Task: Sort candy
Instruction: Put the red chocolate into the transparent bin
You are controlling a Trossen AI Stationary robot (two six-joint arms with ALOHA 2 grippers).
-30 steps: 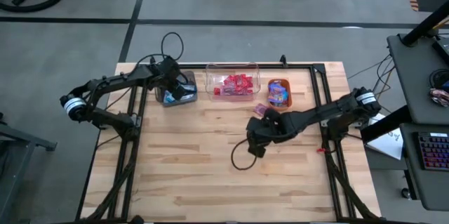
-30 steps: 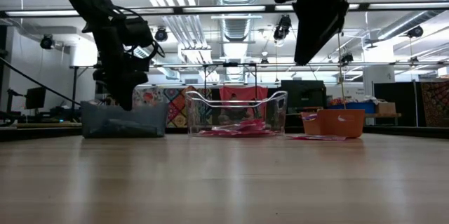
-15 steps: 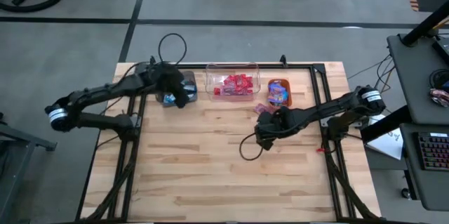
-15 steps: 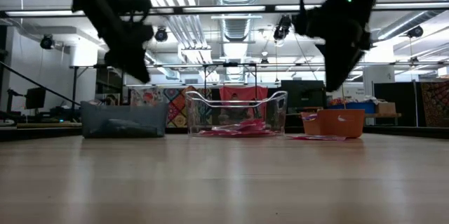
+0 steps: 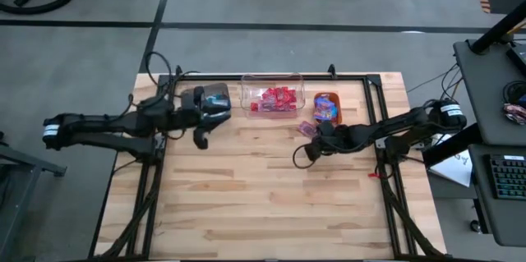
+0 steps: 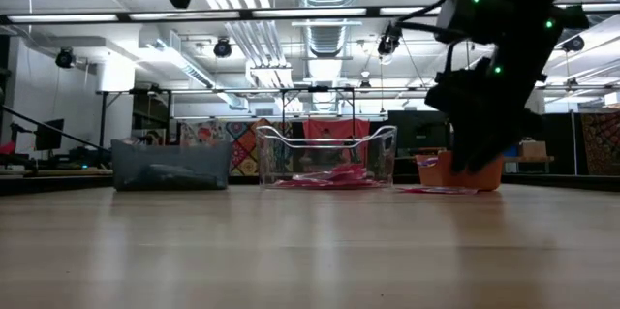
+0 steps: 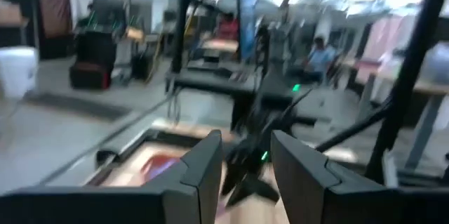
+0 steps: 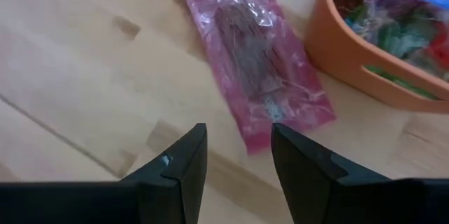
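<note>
**Three bins at the far edge, one pink sweet loose on the wood**

Three bins line the far side of the table (image 5: pixel 263 196) in the high view: a grey bin (image 5: pixel 215 99), a clear bin (image 5: pixel 272 95) holding red candy (image 5: pixel 276 98), and an orange bin (image 5: pixel 327 108) with blue and purple wrappers inside. A pink candy (image 5: pixel 307 129) lies on the bare wood just beside the orange bin. The right gripper (image 5: pixel 314 142) sits right next to that sweet. The left gripper (image 5: pixel 201 135) is over the wood near the grey bin. No writing can be read on anything.

From the low view, the three bins stand in a row, red wrappers showing through the clear bin's wall. The right arm (image 6: pixel 489 77) hangs in front of the orange bin and covers part of it. A flat pink wrapper rests on the table at that bin's foot.

The left wrist view is blurred; its two dark fingers (image 7: pixel 203 175) stand apart with nothing between them, and the room lies beyond.

The right wrist view shows the fingers (image 8: pixel 179 168) spread apart and empty, just above the pink candy. Its wrapper is shiny, crinkled and translucent, with a dark bar showing through. The orange bin's rim is close beside it, full of mixed bright wrappers.
</note>
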